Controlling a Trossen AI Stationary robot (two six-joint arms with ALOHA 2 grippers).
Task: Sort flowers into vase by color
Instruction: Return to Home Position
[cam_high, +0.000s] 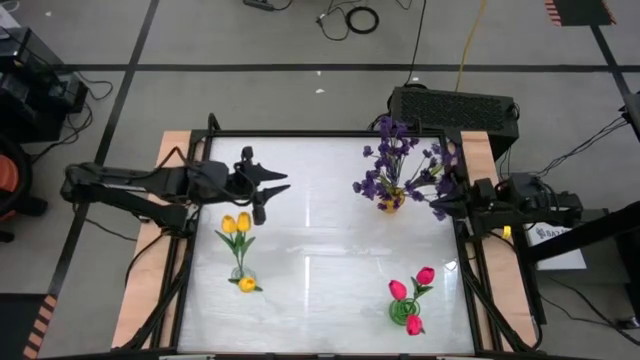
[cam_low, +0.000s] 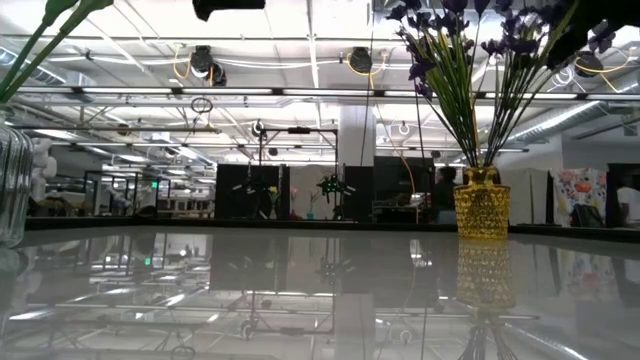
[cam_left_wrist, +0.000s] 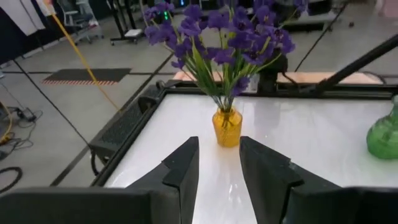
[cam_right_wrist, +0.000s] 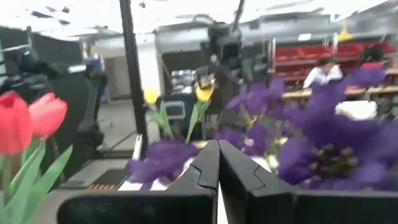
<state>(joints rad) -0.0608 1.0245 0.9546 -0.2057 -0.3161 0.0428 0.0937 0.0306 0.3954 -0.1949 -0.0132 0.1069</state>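
Purple flowers (cam_high: 392, 160) stand in the yellow vase (cam_high: 389, 203) on the worktop's (cam_high: 320, 240) right side. The left pincer (cam_high: 283, 181) hangs spread near the yellow tulips (cam_high: 237, 223); the right pincer (cam_right_wrist: 218, 146) is pressed together beside the vase.

A grey floor (cam_high: 280, 95) crossed by dark tape lines (cam_high: 300, 67) surrounds the glossy white desk (cam_high: 320, 270), which has pale wooden strips (cam_high: 137, 290) along its sides. Loose cables (cam_high: 360, 18) lie on the floor beyond a black perforated box (cam_high: 455, 103). Seen level across the desk, white ceiling beams (cam_low: 300, 93) and bright lights (cam_low: 310, 20) span a workshop hall. Red shelving (cam_right_wrist: 301, 62) stands far back.
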